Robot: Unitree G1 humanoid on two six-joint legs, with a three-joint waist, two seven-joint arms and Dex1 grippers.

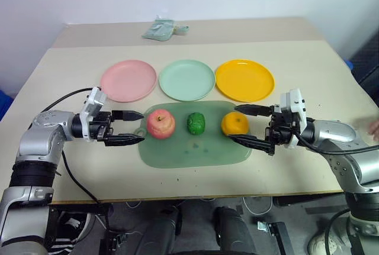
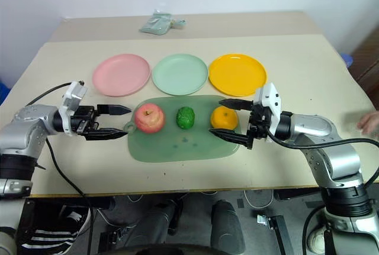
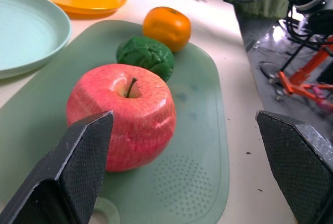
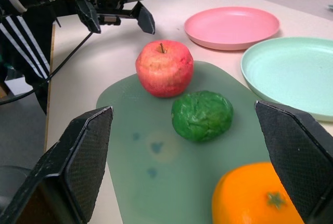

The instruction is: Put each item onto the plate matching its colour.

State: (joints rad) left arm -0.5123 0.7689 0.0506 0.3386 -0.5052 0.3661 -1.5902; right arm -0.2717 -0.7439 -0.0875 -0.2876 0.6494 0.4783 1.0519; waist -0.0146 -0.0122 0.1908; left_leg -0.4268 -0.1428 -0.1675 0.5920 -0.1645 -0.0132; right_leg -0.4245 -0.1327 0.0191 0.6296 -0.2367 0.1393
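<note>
You have all three fruits lined up in a row on the large pale-green rounded rectangular mat [image 1: 195, 151] in the lower middle of the head view: the pinkish-red apple with its brown stem [image 1: 160, 123] at the left end, the small dark green bumpy pepper [image 1: 196, 123] in the middle, and the round orange [image 1: 234, 123] at the right end. Just above the mat in the frame sit three round shallow plastic plates in the same order, the pink plate [image 1: 128, 80], the mint green plate [image 1: 186, 79] and the yellow-orange plate [image 1: 244, 80], all bare, so each fruit lies directly below its own colour and needs only a short carry upward in the picture. Your left gripper [image 1: 127, 127] reaches in level from the left with its two black fingers spread wide and holding nothing, just beside the apple but not around it. Your right gripper [image 1: 251, 126] mirrors it from the right, fingers likewise spread and unloaded, bracketing the orange's right side, though you cannot tell whether a finger touches it. That sideways, wide-open pose looks chosen so each hand can slide around its nearest fruit. No fruit has been sorted yet; the pepper lies between both hands.
</note>
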